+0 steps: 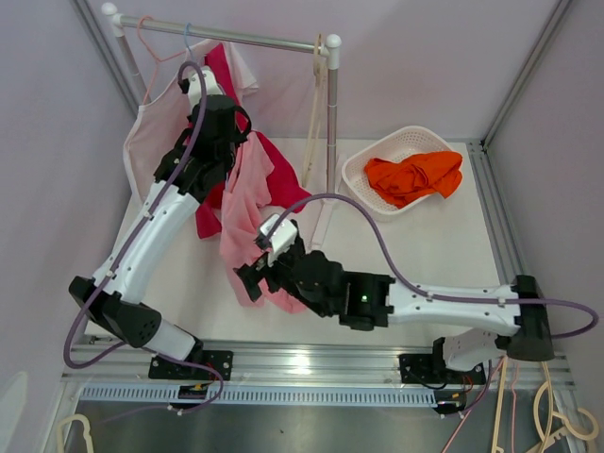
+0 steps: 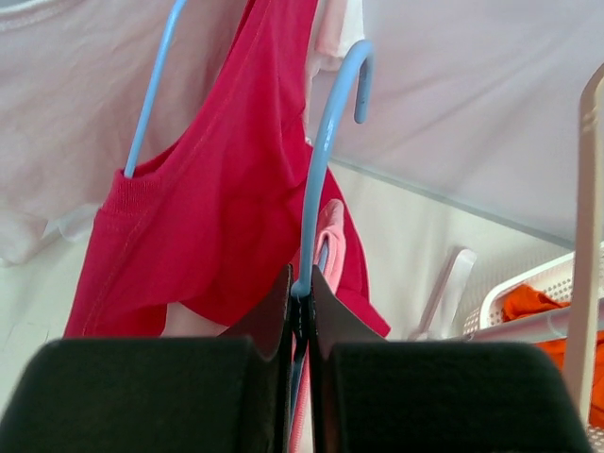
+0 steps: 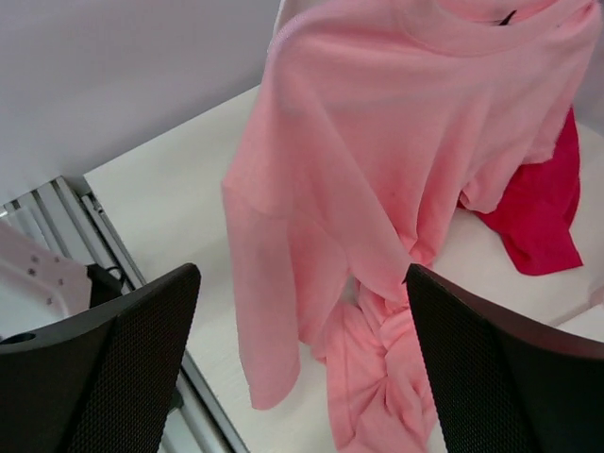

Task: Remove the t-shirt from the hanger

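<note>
A pink t-shirt (image 1: 247,198) hangs from a light blue hanger (image 2: 327,142), and its lower end is bunched on the table (image 3: 377,396). My left gripper (image 2: 302,288) is shut on the hanger's neck just below the hook, up by the rack (image 1: 231,127). My right gripper (image 3: 302,377) is open, with the shirt's hanging sleeve and bunched hem between its fingers (image 3: 104,368) and apart from them. In the top view it sits low at the shirt's bottom end (image 1: 262,276).
A red shirt (image 2: 217,189) hangs on a second blue hanger just behind the pink one. A pale pink garment (image 1: 142,142) and a cream hanger (image 1: 316,104) hang on the rail (image 1: 245,36). A white basket (image 1: 363,184) holding an orange garment stands at the right.
</note>
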### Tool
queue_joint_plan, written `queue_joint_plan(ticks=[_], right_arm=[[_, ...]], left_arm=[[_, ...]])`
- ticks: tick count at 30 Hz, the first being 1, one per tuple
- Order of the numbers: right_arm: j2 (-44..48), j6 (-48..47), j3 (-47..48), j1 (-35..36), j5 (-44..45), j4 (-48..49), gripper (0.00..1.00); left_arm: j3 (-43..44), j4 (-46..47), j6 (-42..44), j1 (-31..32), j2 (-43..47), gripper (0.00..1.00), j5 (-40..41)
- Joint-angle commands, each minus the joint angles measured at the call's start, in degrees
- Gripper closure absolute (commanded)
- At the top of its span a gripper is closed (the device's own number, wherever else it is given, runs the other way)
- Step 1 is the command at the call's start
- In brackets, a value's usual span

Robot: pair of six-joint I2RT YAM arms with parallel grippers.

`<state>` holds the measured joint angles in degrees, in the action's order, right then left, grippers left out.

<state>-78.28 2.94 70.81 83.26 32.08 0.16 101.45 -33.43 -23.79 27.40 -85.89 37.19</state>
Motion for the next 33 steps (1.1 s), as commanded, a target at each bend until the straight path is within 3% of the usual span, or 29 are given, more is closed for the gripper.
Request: queue_joint_plan(ticks=[1, 5, 8, 11, 12, 13, 14, 15, 20, 23, 28, 29, 33], right_arm=[[-4.8, -1.0, 1.1, -3.3, -6.1, 10.5, 0.05], [-10.5, 2.4, 3.8, -8.2, -16.7, 14.1, 0.05], [-13.8, 1.5, 5.3, -8.9, -17.0, 16.5, 0.13], [-15.2, 1.5, 5.6, -9.8, -18.6, 18.2, 0.46], [-15.4, 1.6, 5.6, -10.0, -18.8, 18.2, 0.68], [-15.4, 1.6, 5.3, -10.1, -19.0, 18.3, 0.76], [-15.0, 1.6, 5.0, -10.1, -19.2, 19.0, 0.93], [-14.5, 1.9, 4.1, -10.0, -19.3, 19.0, 1.0], [-9.8, 0.9, 0.9, -7.9, -19.5, 16.6, 1.0], [-4.6, 0.3, -0.2, -3.2, -19.8, 11.2, 1.0], [4.8, 5.6, -6.1, 14.4, -13.4, 6.2, 1.0], [5.6, 7.6, -9.0, 16.0, -11.7, 5.4, 1.0], [8.1, 15.1, -15.3, 17.8, -6.9, 3.4, 1.0]], left_arm=[[-2.8, 1.7, -2.1, 1.1, 3.6, 0.99, 1.3], [-4.2, 3.1, -1.2, 1.3, 5.6, 0.99, 1.7], [-5.4, 3.2, -1.3, 1.3, 6.3, 0.99, 1.4], [-7.2, 4.2, -2.2, 1.3, 6.9, 0.99, 1.0], [-7.8, 4.7, -2.5, 1.3, 7.4, 0.99, 0.9], [-8.5, 5.9, -2.9, 1.3, 7.7, 0.99, 0.4], [-9.8, 6.6, -3.2, 1.3, 8.0, 0.99, 0.2], [-11.1, 7.4, -3.4, 1.2, 8.2, 0.99, 0.1], [-10.5, 9.6, -3.1, 0.8, 3.9, 0.99, -0.7], [-8.3, 11.8, -1.7, 0.1, -1.4, 0.99, -1.1], [5.9, 6.7, -2.1, -4.0, -13.9, 0.99, -3.6], [11.1, 5.8, -2.2, -4.5, -16.7, 0.99, -3.8], [17.3, 3.9, -1.0, -4.9, -18.9, 0.99, -4.7]])
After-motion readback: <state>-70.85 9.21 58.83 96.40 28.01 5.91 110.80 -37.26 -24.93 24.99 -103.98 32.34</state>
